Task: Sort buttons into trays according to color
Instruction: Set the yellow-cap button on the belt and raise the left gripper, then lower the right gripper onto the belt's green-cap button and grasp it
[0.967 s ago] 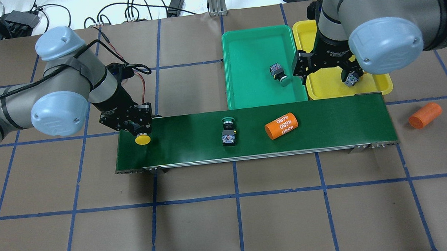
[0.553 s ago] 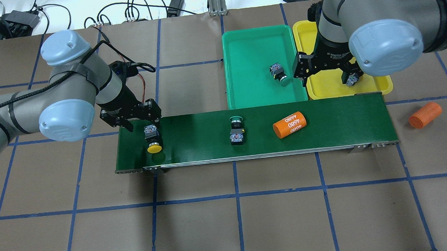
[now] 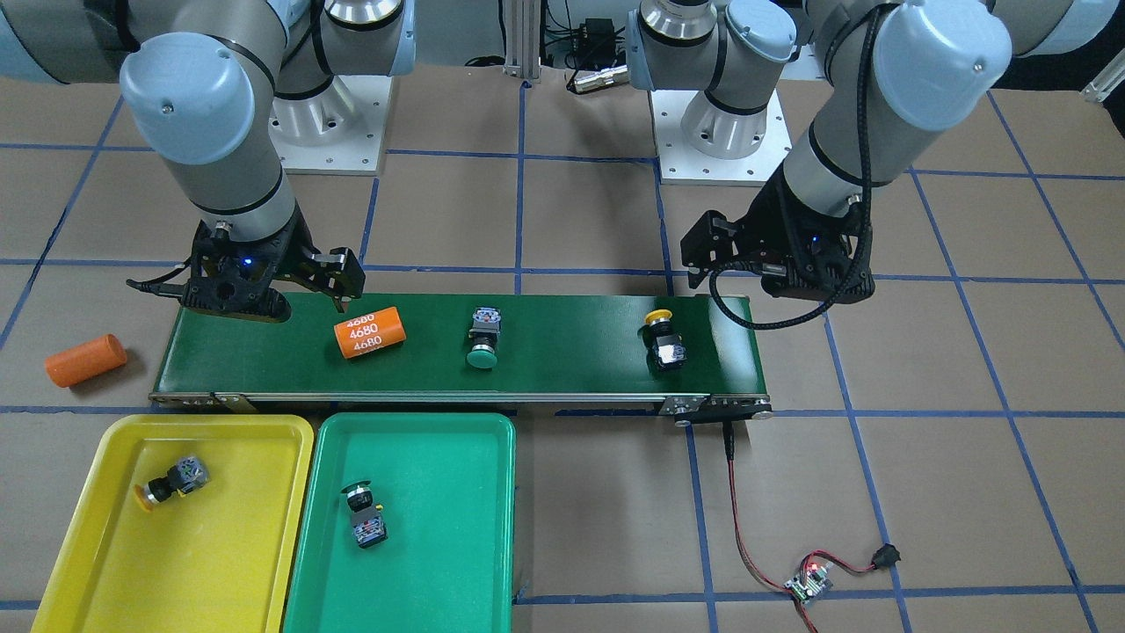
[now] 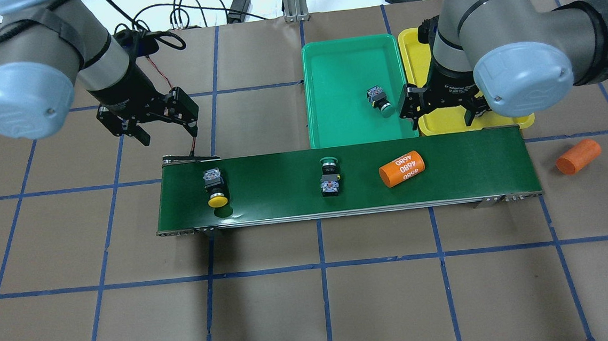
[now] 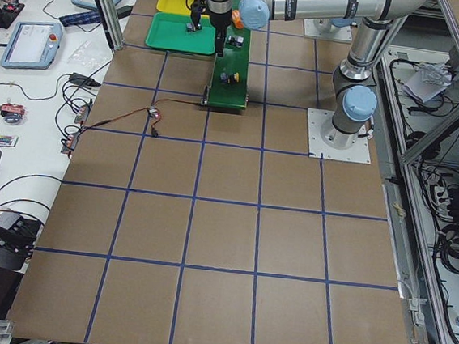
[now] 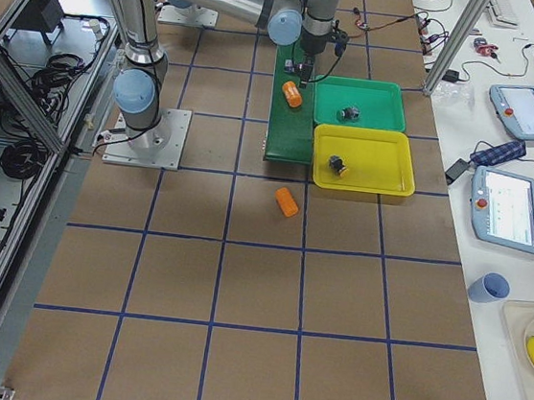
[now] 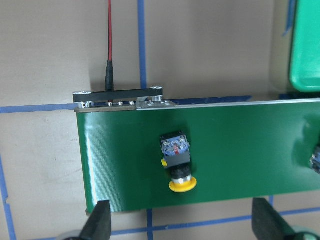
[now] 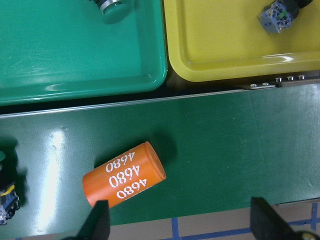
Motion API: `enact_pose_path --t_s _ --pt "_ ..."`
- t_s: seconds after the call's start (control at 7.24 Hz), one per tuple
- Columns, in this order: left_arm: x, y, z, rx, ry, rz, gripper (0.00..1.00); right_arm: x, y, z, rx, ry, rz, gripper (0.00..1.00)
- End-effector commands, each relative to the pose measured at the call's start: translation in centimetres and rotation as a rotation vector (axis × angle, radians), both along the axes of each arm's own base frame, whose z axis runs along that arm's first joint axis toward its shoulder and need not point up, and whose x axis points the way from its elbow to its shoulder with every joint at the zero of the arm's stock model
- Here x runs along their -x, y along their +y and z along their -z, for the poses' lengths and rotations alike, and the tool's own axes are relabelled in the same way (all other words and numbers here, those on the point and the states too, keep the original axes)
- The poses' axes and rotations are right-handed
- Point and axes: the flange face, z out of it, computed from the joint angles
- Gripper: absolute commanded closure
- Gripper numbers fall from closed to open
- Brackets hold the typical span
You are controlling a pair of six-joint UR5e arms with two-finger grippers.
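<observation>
A yellow button lies on the conveyor belt's left end and also shows in the left wrist view. A green button lies mid-belt. Another green button lies in the green tray. A second yellow button lies in the yellow tray; my right arm hides it from overhead. My left gripper is open and empty above the belt's left end. My right gripper is open and empty over the trays' near edge, above the belt's far side.
An orange cylinder marked "4680" lies on the dark-green conveyor belt, right of the green button. A plain orange cylinder lies on the table right of the belt. A red wire runs from the belt's left end to a small board.
My left gripper let go of the yellow button on the belt's left end and pulled up and away. The belt's objects moved right. My right gripper shifted slightly toward the belt.
</observation>
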Motion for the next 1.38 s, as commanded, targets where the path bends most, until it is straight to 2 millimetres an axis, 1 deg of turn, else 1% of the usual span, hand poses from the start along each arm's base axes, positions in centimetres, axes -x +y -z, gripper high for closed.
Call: enact_pose_path --t_s 0.0,0.14,0.28,0.41,0.55,0.69,0.83,0.97,1.11,1.24 --pt "2.7 1.1 -2.1 0.04 -0.097 0.058 0.0 -1.2 0.3 1.3 0.017 -0.006 -0.02 0.0" --pt "3.7 1.7 -3.8 0.066 -0.072 0.063 0.0 -2.0 0.7 2.4 0.042 -0.058 -0.022 0.0" --pt "3.9 2.0 -4.7 0.045 -0.057 -0.011 0.0 -2.5 1.0 3.3 0.049 -0.104 -0.019 0.0" --pt "3.6 2.0 -3.9 0.022 -0.066 -0.017 0.0 -2.7 1.0 3.7 0.051 -0.12 -0.005 0.0" --pt "3.0 0.6 -3.7 0.023 -0.053 -0.039 0.0 -3.4 1.2 4.0 0.042 -0.173 0.021 0.0" --pt "3.2 1.5 -4.3 0.027 -0.028 -0.045 0.0 -4.3 1.4 5.2 0.022 -0.185 0.047 0.0" --pt "3.2 1.8 -4.8 0.018 -0.031 -0.036 0.0 -6.3 1.3 6.2 0.043 -0.185 0.03 0.0" --pt "2.7 2.1 -4.8 0.001 -0.052 -0.031 0.0 -8.5 1.3 7.8 0.044 -0.17 0.045 0.0" --pt "0.8 1.5 -5.2 0.016 -0.098 -0.028 0.0 -9.8 1.3 9.2 0.048 -0.14 0.049 0.0" --pt "0.1 1.5 -5.0 0.008 -0.107 -0.036 0.0 -10.5 1.5 10.2 0.038 -0.106 0.032 0.0"
